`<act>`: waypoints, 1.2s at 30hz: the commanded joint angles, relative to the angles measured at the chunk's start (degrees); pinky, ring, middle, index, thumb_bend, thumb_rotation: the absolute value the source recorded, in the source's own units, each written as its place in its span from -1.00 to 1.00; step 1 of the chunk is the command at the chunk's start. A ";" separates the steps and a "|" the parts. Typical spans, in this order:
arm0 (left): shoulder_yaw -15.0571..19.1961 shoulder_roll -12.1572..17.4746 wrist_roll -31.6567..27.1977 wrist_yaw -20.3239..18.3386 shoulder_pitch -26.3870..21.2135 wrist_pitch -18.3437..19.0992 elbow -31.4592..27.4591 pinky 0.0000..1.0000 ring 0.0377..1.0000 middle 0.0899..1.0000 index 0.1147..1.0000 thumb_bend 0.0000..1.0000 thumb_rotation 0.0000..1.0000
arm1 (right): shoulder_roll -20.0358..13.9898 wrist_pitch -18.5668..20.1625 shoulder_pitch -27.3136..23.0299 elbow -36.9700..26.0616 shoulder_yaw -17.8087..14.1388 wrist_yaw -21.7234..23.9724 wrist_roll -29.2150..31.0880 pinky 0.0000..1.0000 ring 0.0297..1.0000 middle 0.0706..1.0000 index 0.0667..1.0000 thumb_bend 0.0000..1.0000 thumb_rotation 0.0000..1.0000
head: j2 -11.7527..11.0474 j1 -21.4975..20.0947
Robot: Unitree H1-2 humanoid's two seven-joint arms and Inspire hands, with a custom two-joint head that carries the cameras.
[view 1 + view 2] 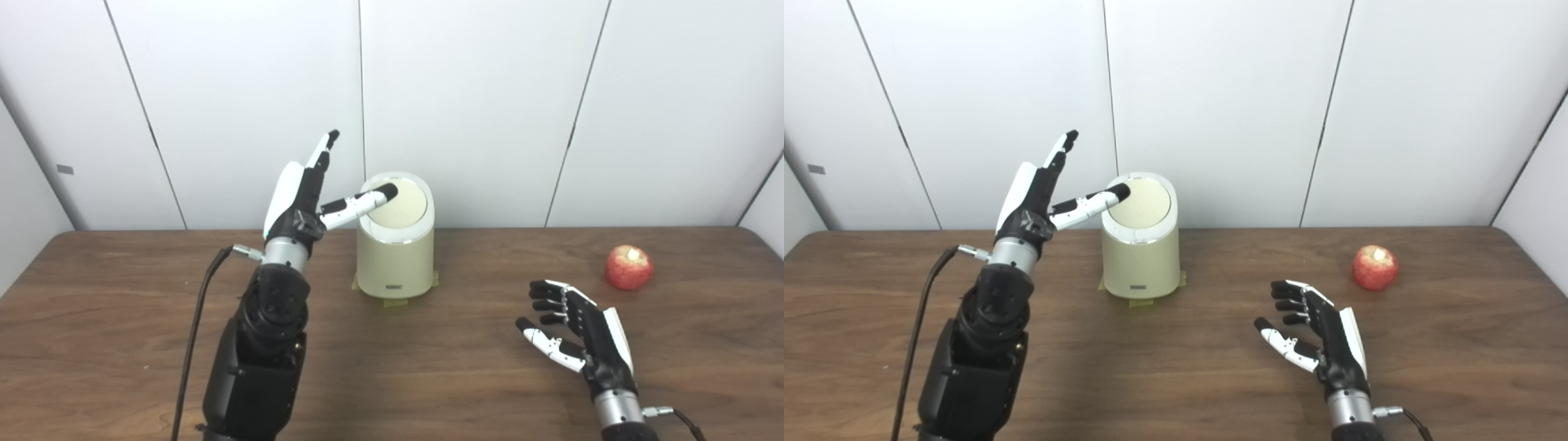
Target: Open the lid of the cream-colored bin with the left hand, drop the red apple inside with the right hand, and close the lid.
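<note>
Right hand (582, 340) waits open; red apple (628, 267) sits at its 1 o'clock, firm, smooth, probably slippery: grasp around its middle. Left hand (300, 202), open, thumb above the bin (395, 263) lid (401, 205).

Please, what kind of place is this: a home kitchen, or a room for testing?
Probably a robot test room, not a home. A bare wooden table stands against plain white wall panels, and on it are only a cream bin taped down at its base and one red apple.

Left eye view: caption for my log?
Left hand reaches for the cream bin's lid; open right hand waits short of red apple.
</note>
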 commanded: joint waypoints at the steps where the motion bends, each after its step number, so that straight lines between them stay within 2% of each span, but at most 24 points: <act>1: 0.12 -0.09 2.27 0.22 -5.34 -0.24 1.21 1.00 1.00 1.00 1.00 0.70 0.05 | 0.31 -0.74 -0.45 -1.18 0.16 -0.75 -0.63 0.19 0.33 0.35 0.33 -0.49 -0.70 | 0.13 -0.19; 4: 1.62 -1.99 7.27 -0.60 -7.54 -0.24 4.88 1.00 1.00 1.00 1.00 0.71 -0.05 | 0.74 -1.21 -0.36 -1.13 -0.16 -0.55 0.73 0.19 0.33 0.36 0.33 -0.47 -0.81 | 0.20 -0.28; 7: 3.06 -3.45 11.51 -0.93 -9.39 -0.24 8.29 1.00 1.00 1.00 1.00 0.73 -0.16 | 0.91 -0.79 -0.18 -1.59 -0.01 -0.66 0.37 0.20 0.34 0.37 0.34 -0.48 -0.82 | 0.31 -0.33; 10: 4.74 -4.67 14.83 -1.74 -11.36 -0.24 12.02 1.00 1.00 1.00 1.00 0.78 -0.27 | 1.05 -0.50 -0.06 -1.79 0.04 -0.72 0.15 0.19 0.34 0.37 0.35 -0.48 -0.71 | 0.38 -0.45; 16: 9.98 -7.10 17.58 -2.02 -14.90 -0.24 18.90 1.00 1.00 1.00 1.00 0.75 -0.33 | 1.12 0.09 0.11 -2.02 -0.03 -0.23 0.68 0.22 0.36 0.39 0.37 -0.47 -0.68 | 0.30 -0.47; 20: 10.74 -7.03 19.10 -1.29 -15.96 -0.25 21.62 1.00 1.00 1.00 1.00 0.76 -0.34 | 0.92 0.41 0.22 -2.42 0.34 -0.52 -0.62 0.21 0.36 0.38 0.37 -0.48 -0.62 | 0.38 -0.50; 24: 12.22 -6.94 17.61 -0.93 -16.36 -0.26 23.76 1.00 1.00 1.00 1.00 0.73 -0.38 | 1.08 0.07 0.32 -2.44 0.26 -0.40 0.04 0.21 0.36 0.38 0.36 -0.48 -0.72 | 0.29 -0.78; 29: 12.67 -6.64 19.45 -0.97 -16.70 -0.25 26.79 1.00 1.00 1.00 1.00 0.74 -0.36 | 1.23 0.05 0.44 -2.66 0.37 -0.58 -0.22 0.20 0.35 0.37 0.35 -0.49 -0.79 | 0.44 -0.94; 32: 12.60 -6.63 20.39 -1.44 -16.64 -0.24 27.16 1.00 1.00 1.00 1.00 0.77 -0.37 | 1.36 0.23 0.51 -2.83 0.33 -0.59 -0.14 0.20 0.35 0.37 0.35 -0.49 -0.85 | 0.44 -0.94; 36: 12.76 -6.97 21.87 -2.97 -16.35 -0.24 27.31 1.00 1.00 1.00 1.00 0.91 -0.50 | 1.53 1.93 0.69 -3.75 0.41 -0.49 -0.72 0.18 0.34 0.37 0.35 -0.47 -0.76 | 0.70 -1.04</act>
